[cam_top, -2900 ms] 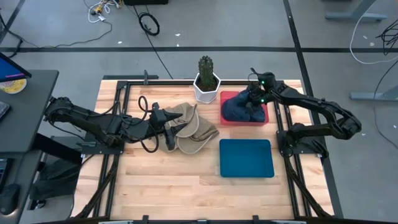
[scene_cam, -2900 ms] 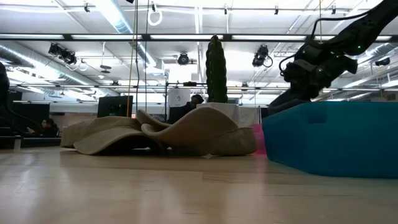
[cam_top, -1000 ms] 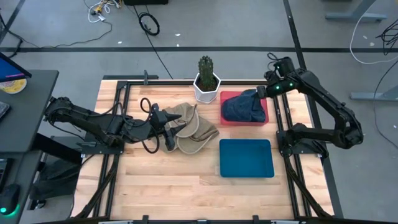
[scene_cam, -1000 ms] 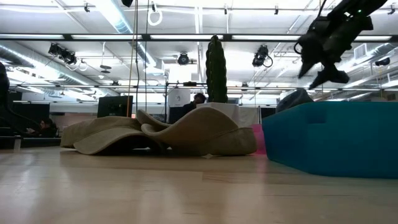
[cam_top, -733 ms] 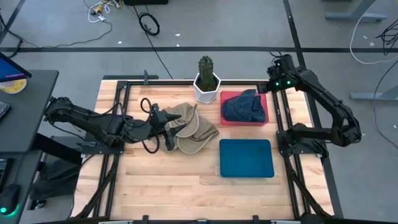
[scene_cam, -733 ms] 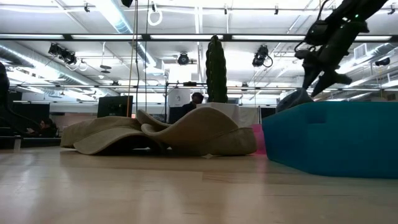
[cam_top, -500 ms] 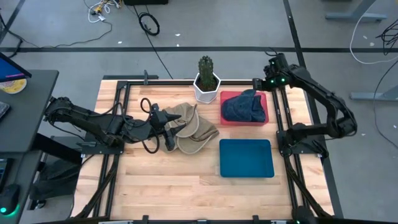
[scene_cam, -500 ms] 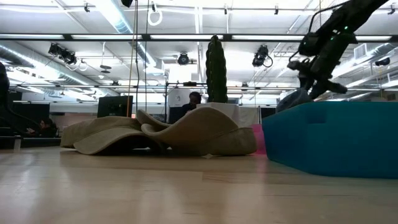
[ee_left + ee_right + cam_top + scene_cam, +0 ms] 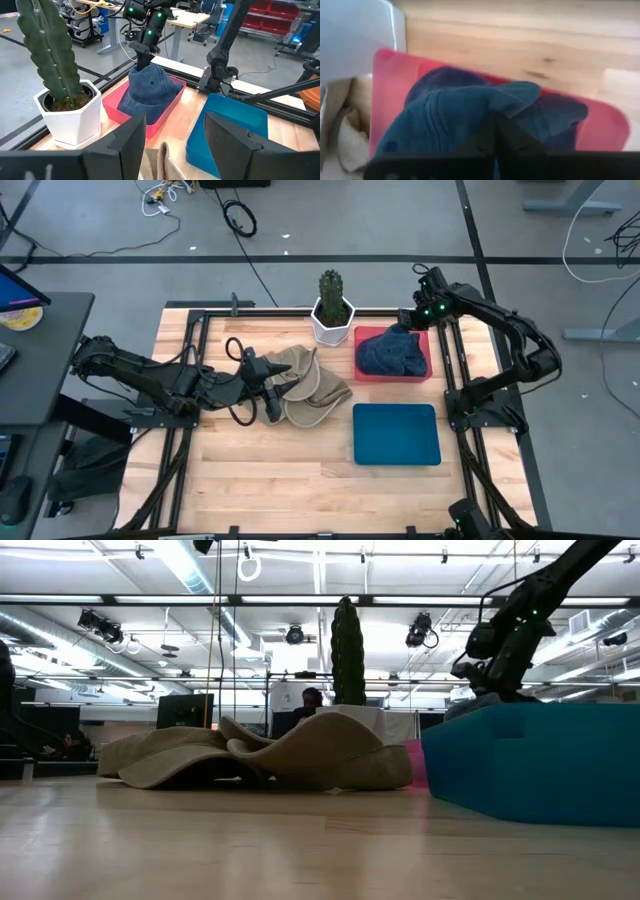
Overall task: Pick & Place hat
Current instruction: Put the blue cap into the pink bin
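blue hat sits in my red tray, right gripper pinched onto its peak. left gripper, jaws apart, hovers high above tan hat.

Right arm bent like an elbow, reaching from the table's 3 o'clock side up toward 1 o'clock. Right gripper tipped downward, fingers squeezed tight together, pinching blue cloth. Left arm stretched high and flat from the 9 o'clock side toward the middle. Left gripper pointing toward 3 o'clock, two dark fingers held apart, nothing between them.
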Action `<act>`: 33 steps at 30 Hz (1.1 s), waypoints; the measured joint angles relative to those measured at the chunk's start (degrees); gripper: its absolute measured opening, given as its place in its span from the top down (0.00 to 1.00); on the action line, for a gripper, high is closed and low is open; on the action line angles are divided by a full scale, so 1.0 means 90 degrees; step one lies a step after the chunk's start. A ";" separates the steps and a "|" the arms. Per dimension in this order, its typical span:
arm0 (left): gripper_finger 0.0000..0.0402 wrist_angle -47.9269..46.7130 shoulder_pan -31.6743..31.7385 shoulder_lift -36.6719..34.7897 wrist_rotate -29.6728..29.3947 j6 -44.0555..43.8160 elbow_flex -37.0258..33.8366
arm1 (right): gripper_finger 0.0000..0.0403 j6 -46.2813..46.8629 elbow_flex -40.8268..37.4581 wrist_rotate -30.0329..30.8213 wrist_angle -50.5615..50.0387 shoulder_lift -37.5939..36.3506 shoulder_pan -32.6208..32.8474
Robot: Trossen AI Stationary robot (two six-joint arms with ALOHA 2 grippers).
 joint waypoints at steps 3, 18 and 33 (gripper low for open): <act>0.49 -0.0016 0.0000 0.0000 0.0000 0.0000 0.0000 | 0.99 -0.0107 0.0000 -0.0137 -0.0154 -0.0021 0.0133; 0.49 -0.0059 0.0007 0.0000 -0.0002 0.0010 0.0000 | 1.00 0.0424 0.0000 -0.1083 -0.0232 -0.0029 0.0366; 0.49 -0.0062 0.0000 0.0000 -0.0002 0.0003 0.0000 | 1.00 0.0344 -0.0498 -0.0117 0.0149 0.0187 0.0332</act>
